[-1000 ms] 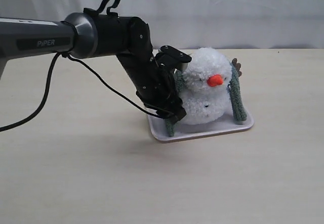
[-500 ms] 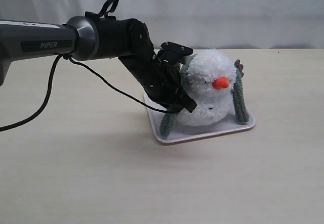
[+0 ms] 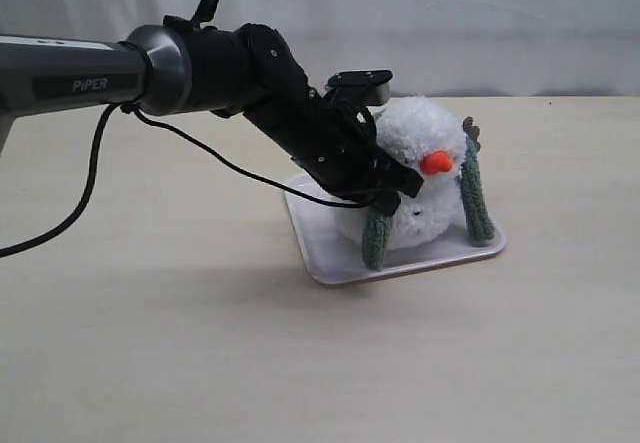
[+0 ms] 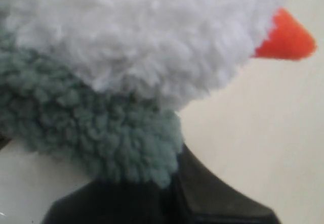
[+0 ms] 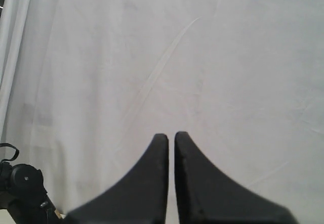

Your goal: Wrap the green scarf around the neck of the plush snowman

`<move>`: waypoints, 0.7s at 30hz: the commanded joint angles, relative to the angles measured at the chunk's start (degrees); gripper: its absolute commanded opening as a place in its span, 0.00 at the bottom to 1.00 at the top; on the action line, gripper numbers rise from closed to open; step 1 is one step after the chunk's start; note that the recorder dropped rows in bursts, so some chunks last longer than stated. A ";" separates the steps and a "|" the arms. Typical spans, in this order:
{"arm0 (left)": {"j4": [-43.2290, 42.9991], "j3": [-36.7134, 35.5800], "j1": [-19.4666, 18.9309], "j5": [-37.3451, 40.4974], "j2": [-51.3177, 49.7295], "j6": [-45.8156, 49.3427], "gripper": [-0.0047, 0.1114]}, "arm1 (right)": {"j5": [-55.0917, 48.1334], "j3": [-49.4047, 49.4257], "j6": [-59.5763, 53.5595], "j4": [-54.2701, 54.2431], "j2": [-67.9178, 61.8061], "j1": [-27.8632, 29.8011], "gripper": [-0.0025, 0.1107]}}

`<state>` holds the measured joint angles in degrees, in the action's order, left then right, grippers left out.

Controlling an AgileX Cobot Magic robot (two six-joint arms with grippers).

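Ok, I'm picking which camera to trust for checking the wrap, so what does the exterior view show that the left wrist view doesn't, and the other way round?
Only the exterior view: the pale tray under the plush snowman, the table, the left arm, and both hanging ends of the green scarf, one at the left gripper, the other on the snowman's opposite side. Only the left wrist view: the scarf's fuzzy knit pressed against the white plush, right at the jaws. Both: snowman, orange nose, scarf.
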<state>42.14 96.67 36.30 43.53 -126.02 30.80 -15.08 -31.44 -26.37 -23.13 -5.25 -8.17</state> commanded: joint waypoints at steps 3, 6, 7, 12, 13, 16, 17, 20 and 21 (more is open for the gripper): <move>4.42 0.06 0.16 -0.94 -1.26 0.97 0.14 | -0.20 0.16 0.06 0.10 0.16 0.00 0.06; 4.40 0.06 0.16 -0.38 -1.38 0.97 0.30 | -0.20 0.16 0.06 0.10 0.16 0.00 0.06; 4.40 0.06 0.16 -0.24 -1.38 0.97 0.35 | -0.20 0.16 0.06 0.10 0.16 0.00 0.06; 4.40 0.06 0.16 3.36 -1.38 1.12 0.57 | -0.32 0.16 0.06 0.10 0.16 0.00 0.06; 4.16 0.06 0.16 3.93 -1.38 1.26 0.57 | -0.32 0.16 0.06 0.10 0.16 0.00 0.06; 2.02 0.06 -0.10 5.92 -1.02 1.94 0.57 | -0.32 0.16 0.06 0.10 0.16 0.00 0.06; 0.97 0.06 -0.23 6.93 -0.91 1.94 0.57 | -0.32 0.16 0.06 0.10 0.16 0.00 0.06; -2.84 0.06 -0.55 10.05 0.12 0.63 0.57 | -0.43 0.16 0.06 0.10 0.16 0.00 0.06; -3.98 0.06 -0.56 11.28 0.41 0.15 0.57 | -0.43 0.16 0.06 0.10 0.16 0.00 0.06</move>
<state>41.26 96.67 36.03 51.73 -127.18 31.93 -15.46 -31.44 -26.37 -23.13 -5.25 -8.17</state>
